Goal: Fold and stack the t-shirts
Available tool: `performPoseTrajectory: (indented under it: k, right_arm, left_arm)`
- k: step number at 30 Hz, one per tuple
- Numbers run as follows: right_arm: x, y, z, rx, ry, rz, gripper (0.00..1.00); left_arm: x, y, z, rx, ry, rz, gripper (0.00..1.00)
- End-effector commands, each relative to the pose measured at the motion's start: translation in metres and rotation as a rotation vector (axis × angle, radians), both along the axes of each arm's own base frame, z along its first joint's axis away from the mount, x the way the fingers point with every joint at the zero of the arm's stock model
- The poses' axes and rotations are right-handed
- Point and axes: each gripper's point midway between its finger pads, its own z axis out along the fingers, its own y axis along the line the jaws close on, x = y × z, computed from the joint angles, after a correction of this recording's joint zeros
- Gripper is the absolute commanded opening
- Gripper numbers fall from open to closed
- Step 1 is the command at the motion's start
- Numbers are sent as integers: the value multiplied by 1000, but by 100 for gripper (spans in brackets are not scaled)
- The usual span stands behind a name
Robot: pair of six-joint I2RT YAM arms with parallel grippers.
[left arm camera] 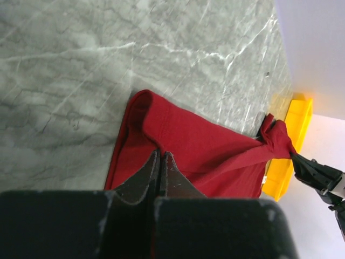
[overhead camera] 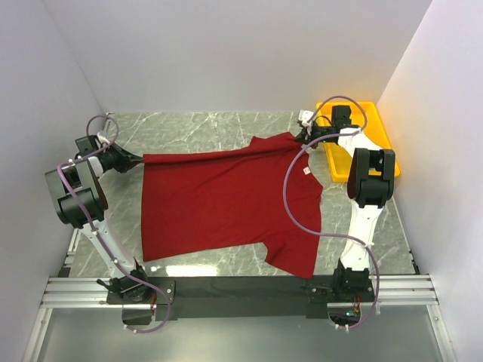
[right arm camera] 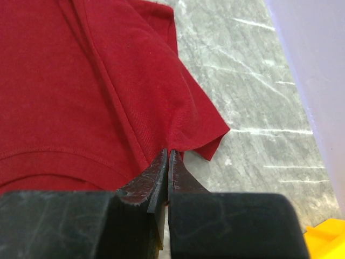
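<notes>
The dark red t-shirt (overhead camera: 226, 204) lies spread on the marble table, its far edge pulled taut between my two grippers. A small white tag (overhead camera: 306, 171) shows near its right side, and a sleeve hangs toward the near edge. My left gripper (overhead camera: 139, 158) is shut on the shirt's far left corner. In the left wrist view the jaws (left arm camera: 161, 154) pinch a fold of red cloth (left arm camera: 205, 145). My right gripper (overhead camera: 299, 136) is shut on the far right corner. Its wrist view shows the jaws (right arm camera: 168, 152) closed on the cloth's edge (right arm camera: 81, 86).
A yellow plastic tray (overhead camera: 381, 132) stands at the far right, just behind the right arm; it also shows in the wrist views (left arm camera: 294, 135) (right arm camera: 326, 243). White walls close in the table on three sides. Bare marble (overhead camera: 189, 128) lies beyond the shirt.
</notes>
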Motion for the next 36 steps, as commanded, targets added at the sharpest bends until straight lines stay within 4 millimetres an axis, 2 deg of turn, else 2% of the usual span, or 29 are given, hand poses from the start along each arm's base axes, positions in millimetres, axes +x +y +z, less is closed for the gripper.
performPoseTrajectory:
  k: [1,6,13,14,17,18,19,20,21,22,24,26,27,29,30,31,32,33,34,35,36]
  right_arm:
    - [-3,-6,26,-36,-62,3,0]
    - [-9,-6,22,-55,-66,23,0]
    - [-13,-8,18,-76,-62,23,7]
    - [-13,-8,19,-81,-70,29,9]
    - [-18,-11,15,-110,-60,39,25]
    - [-20,-12,16,-111,-53,37,36]
    - [-23,-12,21,-107,-60,37,41]
    - [-24,-15,27,-97,-65,33,45]
    - [-25,-16,31,-92,-69,27,50]
    - [-25,-17,41,-87,-82,20,53]
    - [-23,-17,56,-56,-75,-11,55]
    - [-20,-14,73,-7,-34,-51,57]
    - [-12,-11,85,14,-27,-73,58]
    - [-7,2,91,91,120,-184,59]
    - [7,6,95,105,157,-244,59]
    - [13,11,94,120,220,-307,59]
    - [17,10,91,152,320,-394,59]
    - [13,28,53,93,461,-452,59]
    - [28,33,74,112,446,-491,59]
    - [24,36,64,125,553,-560,59]
    - [33,41,57,136,582,-595,61]
  left_arm:
    - [0,8,16,67,-35,-1,1]
    - [-2,11,10,86,-1,9,1]
    - [2,11,5,97,24,6,5]
    - [2,10,5,100,28,3,8]
    - [5,13,10,122,32,4,20]
    - [5,15,17,136,17,10,24]
    - [5,17,21,155,9,17,34]
    - [5,22,24,187,4,40,38]
    - [5,26,39,214,-30,54,43]
    - [5,29,47,234,-49,65,53]
    - [3,36,66,285,-94,96,61]
    - [2,40,76,320,-113,119,63]
    - [0,41,87,337,-137,130,64]
    - [-6,43,101,370,-164,160,64]
    - [-7,45,107,378,-181,179,66]
    - [-11,44,112,388,-194,188,66]
    - [-18,43,107,386,-185,197,67]
    - [-23,43,121,397,-216,223,69]
    - [-26,43,126,404,-232,237,71]
    - [-34,41,120,403,-216,247,73]
    - [-40,42,132,408,-237,270,74]
